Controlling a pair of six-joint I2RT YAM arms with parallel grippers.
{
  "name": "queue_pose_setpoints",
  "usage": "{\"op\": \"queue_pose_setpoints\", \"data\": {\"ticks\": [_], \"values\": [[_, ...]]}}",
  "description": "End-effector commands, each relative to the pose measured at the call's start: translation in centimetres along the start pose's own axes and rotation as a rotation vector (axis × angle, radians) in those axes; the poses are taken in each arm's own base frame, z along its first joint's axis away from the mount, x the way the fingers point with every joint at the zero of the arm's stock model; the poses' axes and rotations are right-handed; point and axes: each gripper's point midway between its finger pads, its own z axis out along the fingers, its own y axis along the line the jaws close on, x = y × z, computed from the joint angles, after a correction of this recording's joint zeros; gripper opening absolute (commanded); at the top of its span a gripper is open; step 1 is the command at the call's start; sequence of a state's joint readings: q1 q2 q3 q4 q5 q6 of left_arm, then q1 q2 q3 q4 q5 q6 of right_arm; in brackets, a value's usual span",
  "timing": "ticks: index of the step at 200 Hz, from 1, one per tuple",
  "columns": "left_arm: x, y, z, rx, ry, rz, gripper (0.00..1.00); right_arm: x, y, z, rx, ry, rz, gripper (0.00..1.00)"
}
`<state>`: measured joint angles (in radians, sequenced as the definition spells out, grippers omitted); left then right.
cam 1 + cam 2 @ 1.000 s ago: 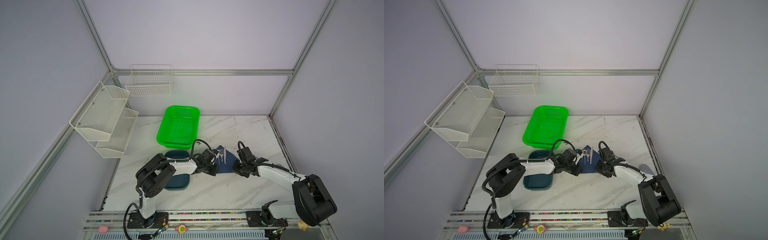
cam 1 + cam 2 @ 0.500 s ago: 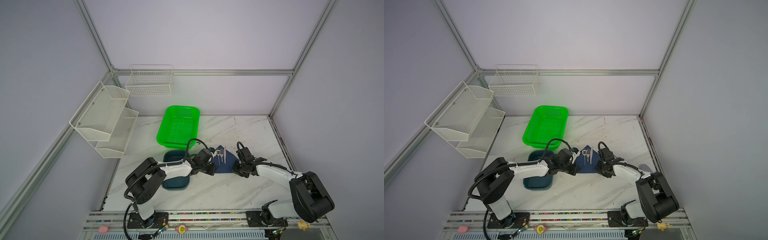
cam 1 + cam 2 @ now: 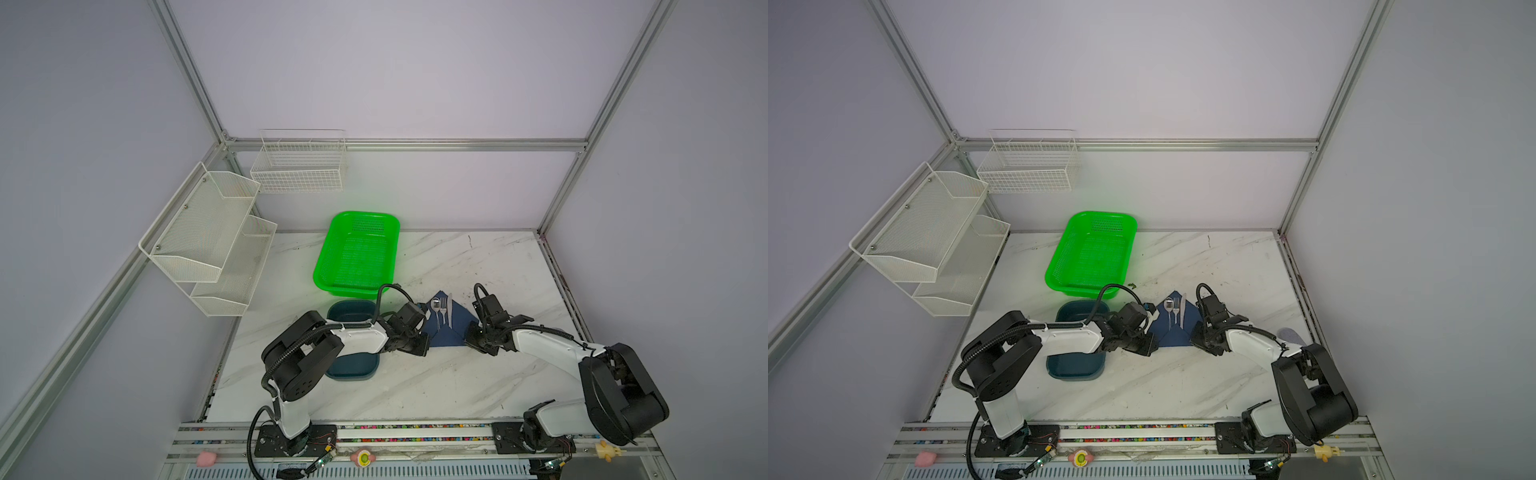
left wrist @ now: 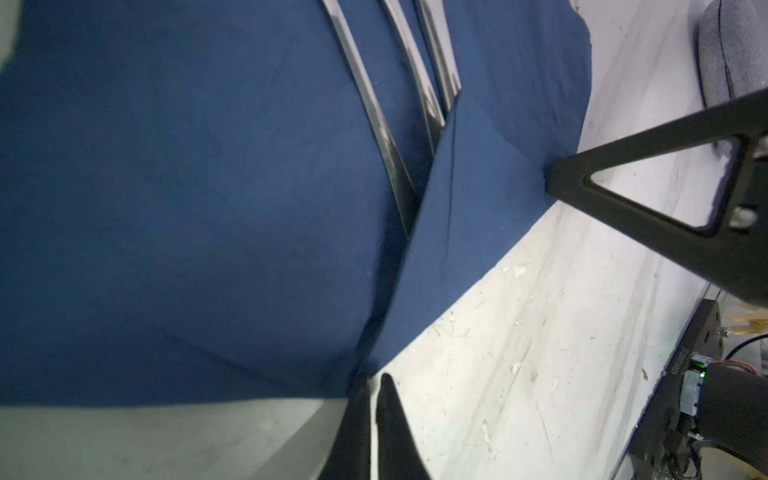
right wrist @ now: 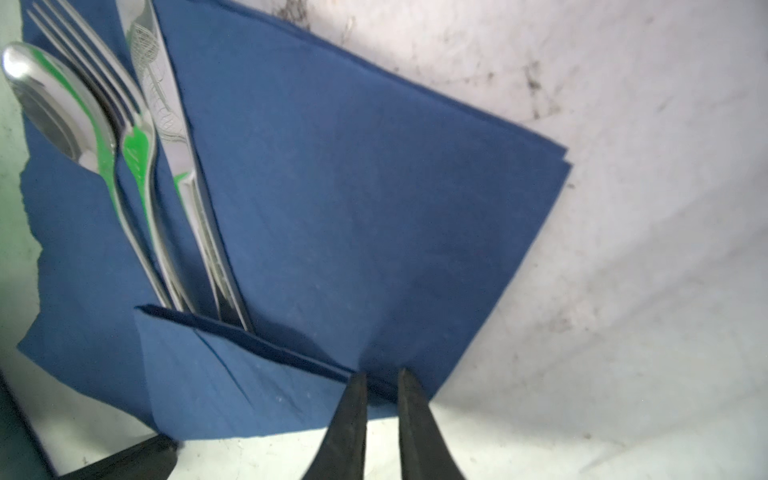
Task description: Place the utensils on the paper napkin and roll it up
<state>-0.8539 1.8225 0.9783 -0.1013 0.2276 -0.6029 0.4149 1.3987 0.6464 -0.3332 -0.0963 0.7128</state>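
Ends of utensils [image 5: 161, 232] hide under napkin [image 5: 332, 208] fold. Tips of fork [image 5: 95, 70] cut off at pic edge. Pt of tray [image 3: 353, 373] sits under left arm [image 3: 361, 337].

navy blue napkin [image 3: 459, 320], shiny silver utensils [image 3: 443, 309], bright green basket [image 3: 365, 215], dark teal tray [image 3: 353, 374], grey-veined white marble table [image 3: 415, 386].

Robot lab cell: aluminium frame [image 3: 407, 144], blank panel walls [image 3: 395, 70], mounting rail [image 3: 415, 434].

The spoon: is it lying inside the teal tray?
No, the spoon lies on the paper napkin, beside the fork and the knife.
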Motion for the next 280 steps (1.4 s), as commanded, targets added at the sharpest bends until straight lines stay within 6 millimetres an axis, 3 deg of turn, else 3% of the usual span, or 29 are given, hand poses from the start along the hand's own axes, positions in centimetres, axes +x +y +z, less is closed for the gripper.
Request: {"op": "queue_pose_setpoints", "data": {"ticks": [1, 32, 76, 94, 115, 144, 192, 249, 280], "values": [[-1.2, -0.5, -0.5, -0.011, -0.036, -0.009, 0.08, 0.6, -0.8, 0.0, 0.026, 0.021, 0.016, 0.19], [-1.4, -0.6, -1.3, -0.015, -0.042, -0.001, 0.09, 0.5, -0.7, 0.0, 0.023, 0.018, 0.015, 0.19], [-5.1, -6.9, -5.6, 0.194, -0.168, 0.109, 0.17, 0.6, -0.8, -0.1, 0.024, 0.017, 0.019, 0.19], [-5.8, -9.4, -5.5, 0.301, -0.155, 0.152, 0.17, 0.5, -0.8, -0.1, 0.027, 0.014, 0.020, 0.19], [-6.4, -10.6, -4.1, 0.343, -0.119, 0.143, 0.16, 0.7, -0.8, 0.0, 0.023, 0.021, 0.016, 0.19], [-7.1, -11.3, -2.7, 0.343, -0.112, 0.123, 0.15, 0.7, -0.8, -0.2, 0.018, 0.017, 0.021, 0.19], [-7.1, -10.4, -0.3, 0.283, -0.083, 0.103, 0.13, 0.8, -0.9, -0.1, 0.020, 0.020, 0.022, 0.19], [-7.4, -9.7, 1.5, 0.213, -0.078, 0.105, 0.13, 0.8, -0.9, -0.1, 0.019, 0.019, 0.020, 0.19], [-7.5, -9.7, 2.1, 0.200, -0.069, 0.108, 0.07, 0.9, -1.0, -0.1, 0.022, 0.021, 0.025, 0.19]]}}
